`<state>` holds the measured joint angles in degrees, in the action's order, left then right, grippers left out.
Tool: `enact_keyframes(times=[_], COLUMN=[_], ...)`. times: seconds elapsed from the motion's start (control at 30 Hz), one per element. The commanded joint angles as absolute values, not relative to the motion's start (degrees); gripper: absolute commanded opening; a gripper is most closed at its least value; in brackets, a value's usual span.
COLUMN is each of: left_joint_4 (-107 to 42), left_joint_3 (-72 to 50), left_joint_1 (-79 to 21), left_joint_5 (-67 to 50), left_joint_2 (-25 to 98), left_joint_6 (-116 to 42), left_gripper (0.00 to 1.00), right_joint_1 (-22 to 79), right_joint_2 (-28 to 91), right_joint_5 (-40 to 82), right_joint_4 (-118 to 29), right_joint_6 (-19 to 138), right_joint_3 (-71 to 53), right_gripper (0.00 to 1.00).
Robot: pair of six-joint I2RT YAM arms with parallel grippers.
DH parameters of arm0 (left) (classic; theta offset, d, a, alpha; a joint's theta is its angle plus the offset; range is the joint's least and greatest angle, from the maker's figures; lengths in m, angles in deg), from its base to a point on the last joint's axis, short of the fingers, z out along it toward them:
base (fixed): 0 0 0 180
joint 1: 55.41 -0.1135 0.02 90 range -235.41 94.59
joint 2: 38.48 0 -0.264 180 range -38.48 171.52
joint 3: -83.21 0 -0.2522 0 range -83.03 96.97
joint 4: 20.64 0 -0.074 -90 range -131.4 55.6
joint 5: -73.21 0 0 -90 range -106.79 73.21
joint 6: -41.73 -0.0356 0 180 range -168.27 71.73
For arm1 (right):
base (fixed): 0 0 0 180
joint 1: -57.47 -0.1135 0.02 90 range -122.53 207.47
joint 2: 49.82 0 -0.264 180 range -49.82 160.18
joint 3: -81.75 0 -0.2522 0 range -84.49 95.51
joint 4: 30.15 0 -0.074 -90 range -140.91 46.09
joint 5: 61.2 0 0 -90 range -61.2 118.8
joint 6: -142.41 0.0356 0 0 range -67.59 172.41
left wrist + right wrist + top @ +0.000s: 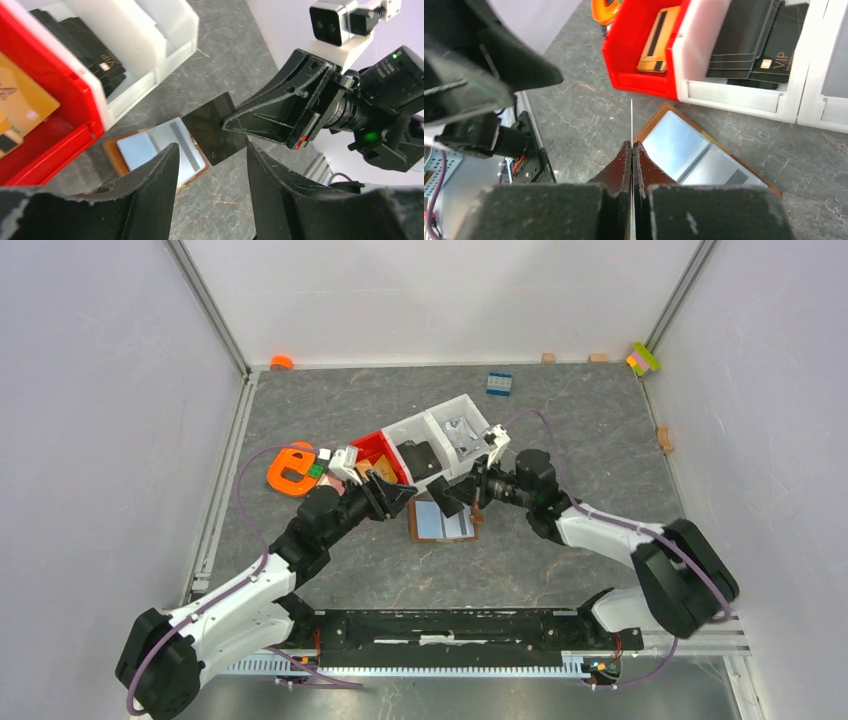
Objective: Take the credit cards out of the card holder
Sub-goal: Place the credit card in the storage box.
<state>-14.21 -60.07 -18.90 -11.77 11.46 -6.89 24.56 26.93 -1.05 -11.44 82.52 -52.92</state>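
Note:
The brown card holder lies open and flat on the table, with pale silvery-blue credit cards resting on it. My right gripper is shut on a thin dark card, held above the middle of the holder's back edge; the right wrist view shows it as a fine line. My left gripper stands open just to the left of that card, and its fingers touch nothing. An orange-tan card lies in the red bin.
The red bin and a white divided bin holding black cards stand just behind the holder. An orange tool lies at the left. A blue block and small blocks sit near the back wall.

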Motion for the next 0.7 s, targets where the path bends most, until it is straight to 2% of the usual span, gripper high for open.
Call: enact_keyframes(times=[0.0, 0.3, 0.67], left_joint_4=[-18.1, -18.5, -18.6], left_joint_3=[-59.1, -59.1, -58.9], left_joint_1=[-18.8, -18.7, -18.8], left_joint_5=[-18.3, -18.5, -17.8], left_joint_2=[10.3, 10.0, 9.8], left_joint_6=[-10.1, -10.3, -10.1], left_gripper=[0.59, 0.6, 0.6], right_joint_1=[24.4, 24.4, 24.4], right_joint_2=[34.5, 51.1, 63.2], right_joint_5=[-0.2, 5.3, 10.1], right_joint_4=[-19.0, -29.0, -31.0], right_joint_6=[80.9, 78.5, 79.4], right_joint_3=[-42.3, -22.3, -8.8], right_gripper=[0.0, 0.0, 0.01])
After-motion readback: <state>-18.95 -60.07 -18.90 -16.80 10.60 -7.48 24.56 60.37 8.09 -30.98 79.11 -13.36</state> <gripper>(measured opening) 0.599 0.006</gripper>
